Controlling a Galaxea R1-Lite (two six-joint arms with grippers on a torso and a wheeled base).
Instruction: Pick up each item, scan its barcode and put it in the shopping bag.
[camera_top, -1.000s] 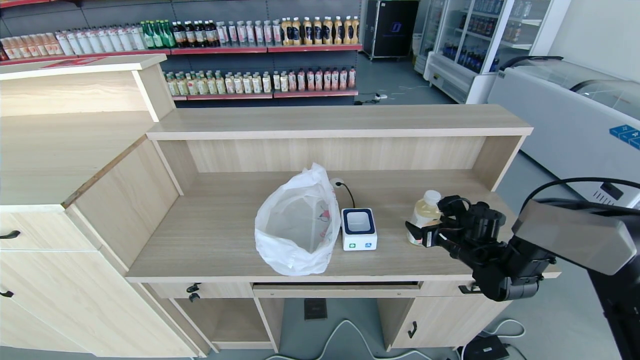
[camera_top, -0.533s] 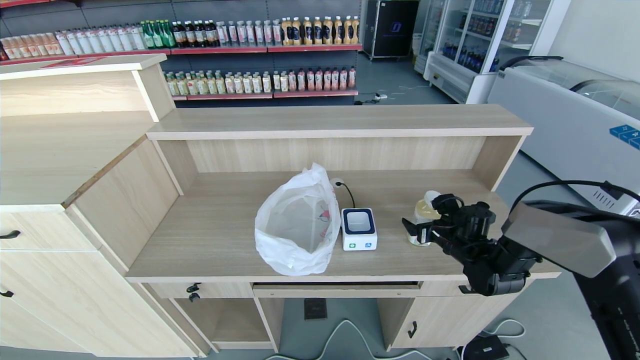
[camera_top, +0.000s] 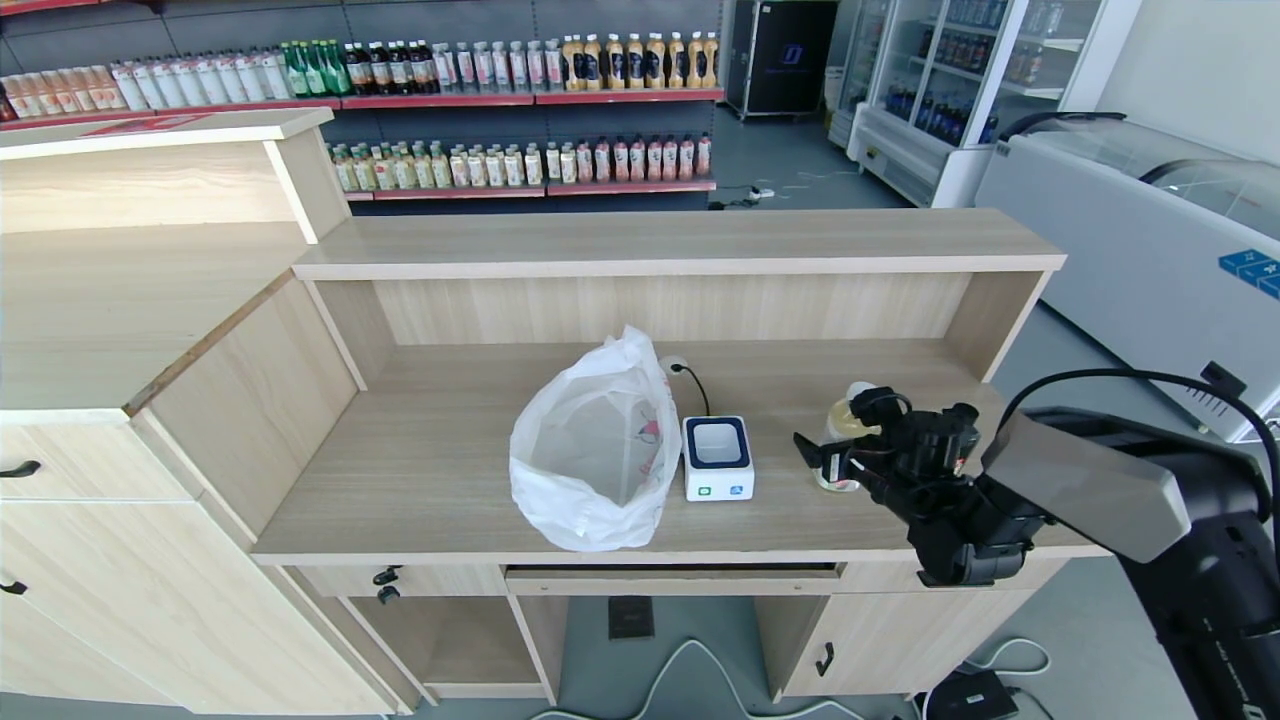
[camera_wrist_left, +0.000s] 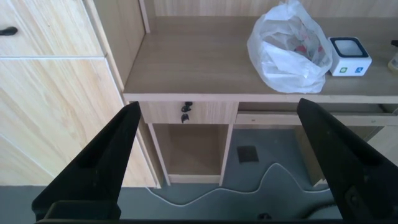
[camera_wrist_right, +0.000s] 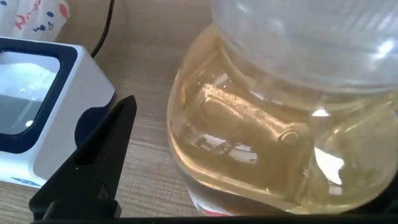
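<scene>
A bottle of pale yellow liquid stands upright on the tabletop, near the scanner on its right. The right hand is set around the bottle, released. In the right wrist view a gap is seen between one finger and the bottle. The white shopping bag stands just beside the scanner on its left, and its contents cannot be told. The left hand, released, is held in front of the tabletop, well apart from the bag.

wooden counter | drink shelves | glass fridges | grey floor
</scene>
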